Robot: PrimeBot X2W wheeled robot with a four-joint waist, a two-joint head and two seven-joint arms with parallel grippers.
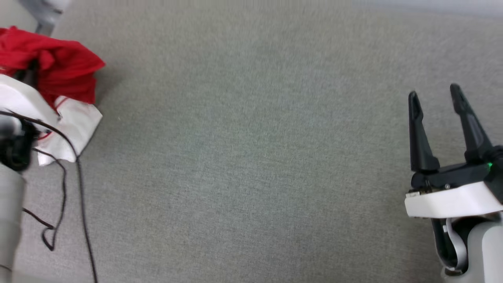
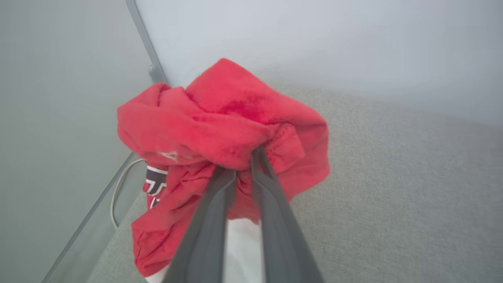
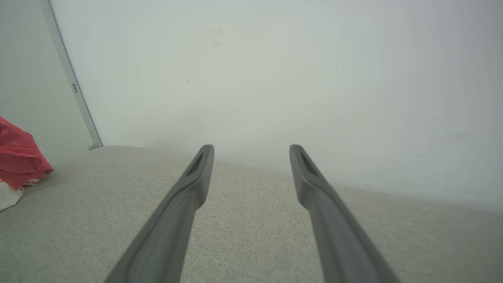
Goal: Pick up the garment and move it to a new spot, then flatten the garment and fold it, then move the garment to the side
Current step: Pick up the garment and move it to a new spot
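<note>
Grey woven cloth covers the desk (image 1: 251, 157), and a pale, blank wall (image 3: 275, 78) rises straight from its far edge. The garment (image 2: 220, 118) sits bunched at the desk's far left corner, close to the wall and to the left edge, where a grey metal strip (image 2: 145, 43) runs up the wall. My left gripper (image 2: 243, 163) is pinching a fold of the red cloth, its 2 fingers pressed nearly together with fabric between them. A white sleeve (image 1: 74, 125) spills out below the red heap and touches the desk.

From the garment rightward, open cloth stretches to my right gripper (image 1: 434, 92). It hovers well apart at the lower right, its 2 fingers spread wide with nothing between them.

Most of the lettering is buried in folds, and only a scrap of black, white-edged print (image 2: 155, 182) shows. My left wrist housing (image 1: 19, 98), blurred, covers the garment's near side in the head view. I cannot tell whether the heap is lifted clear or resting. Black cables (image 1: 80, 188) trail over the desk's left side, and a white cable (image 2: 114, 196) loops just beyond its left edge.
</note>
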